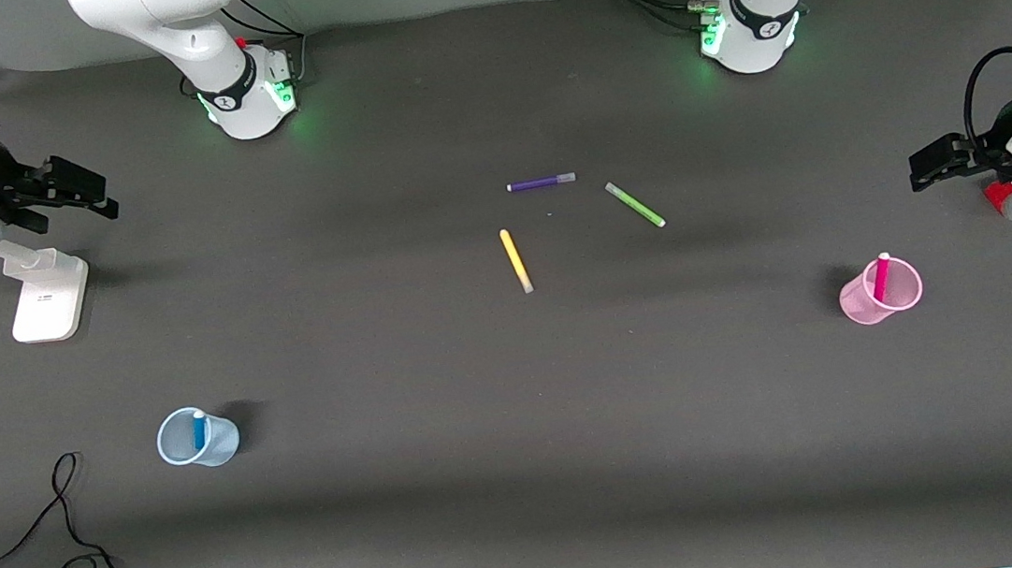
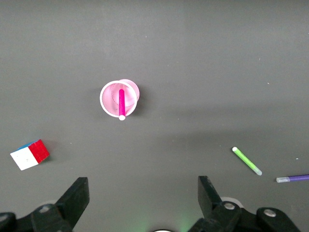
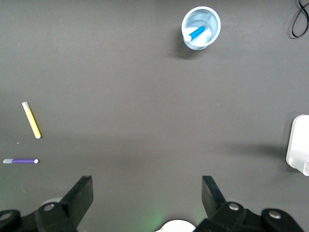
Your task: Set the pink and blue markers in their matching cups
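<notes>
pink marker (image 1: 881, 276): seen standing tilted inside the pink cup (image 1: 903, 299), cap end up against the rim; also seen in the left wrist view (image 2: 121, 102)
pink cup: upright on the counter (image 1: 526, 470), toward the left arm's end, nearer to the front camera than the loose markers
blue marker (image 1: 199, 428): seen leaning inside the blue cup (image 1: 220, 443), pale cap up at the rim; also seen in the right wrist view (image 3: 195, 34)
blue cup: upright on the counter toward the right arm's end, nearer to the front camera than the pink cup
left hand (image 1: 926, 165): held up over the counter edge at the left arm's end, fingers (image 2: 72, 199) spread wide, nothing gripped; arm waits
right hand (image 1: 78, 190): held up over the right arm's end of the counter, above the white stand (image 1: 48, 293), fingers (image 3: 81, 195) spread wide, nothing gripped
purple marker (image 1: 540, 182): laid flat mid-counter, farthest of the three loose ones from the front camera
green marker (image 1: 635, 204): laid flat at a slant, near the purple one, toward the left arm's end
yellow marker (image 1: 516, 260): laid flat, nearer to the front camera than the purple one
puzzle cube (image 2: 30, 154): seen in the left wrist view and partly in the front view, on the counter well apart from the pink cup
black cable (image 1: 74, 555): looped on the counter at the near edge, right arm's end
</notes>
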Controlling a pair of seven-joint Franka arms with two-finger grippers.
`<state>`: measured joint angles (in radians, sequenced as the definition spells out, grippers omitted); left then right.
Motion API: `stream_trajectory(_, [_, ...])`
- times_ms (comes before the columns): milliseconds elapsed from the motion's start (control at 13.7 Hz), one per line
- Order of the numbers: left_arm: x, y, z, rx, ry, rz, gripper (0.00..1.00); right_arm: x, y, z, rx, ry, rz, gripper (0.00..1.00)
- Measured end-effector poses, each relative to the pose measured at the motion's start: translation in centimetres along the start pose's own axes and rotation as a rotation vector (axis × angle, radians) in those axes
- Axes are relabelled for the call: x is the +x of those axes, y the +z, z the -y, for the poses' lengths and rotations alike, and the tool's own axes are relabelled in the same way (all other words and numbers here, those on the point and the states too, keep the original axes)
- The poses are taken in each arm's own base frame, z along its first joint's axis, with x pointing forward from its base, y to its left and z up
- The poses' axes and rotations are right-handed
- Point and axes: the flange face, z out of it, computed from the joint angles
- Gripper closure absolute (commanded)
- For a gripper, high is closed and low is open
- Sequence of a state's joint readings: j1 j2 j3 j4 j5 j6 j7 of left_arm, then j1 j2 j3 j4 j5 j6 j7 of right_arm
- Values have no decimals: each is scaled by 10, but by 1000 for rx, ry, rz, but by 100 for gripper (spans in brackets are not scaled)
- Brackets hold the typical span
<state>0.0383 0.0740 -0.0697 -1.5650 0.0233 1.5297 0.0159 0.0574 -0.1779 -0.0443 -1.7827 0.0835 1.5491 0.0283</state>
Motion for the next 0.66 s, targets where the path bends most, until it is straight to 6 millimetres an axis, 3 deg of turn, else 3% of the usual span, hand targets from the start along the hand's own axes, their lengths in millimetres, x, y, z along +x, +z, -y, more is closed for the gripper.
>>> stream_trajectory(146, [1, 0, 0, 0, -1, -6, 0, 0, -1, -10, 5, 15, -3, 0])
stream_trajectory(659, [-1, -2, 7, 0, -13, -12, 0, 2, -6, -4, 5, 3, -14, 0])
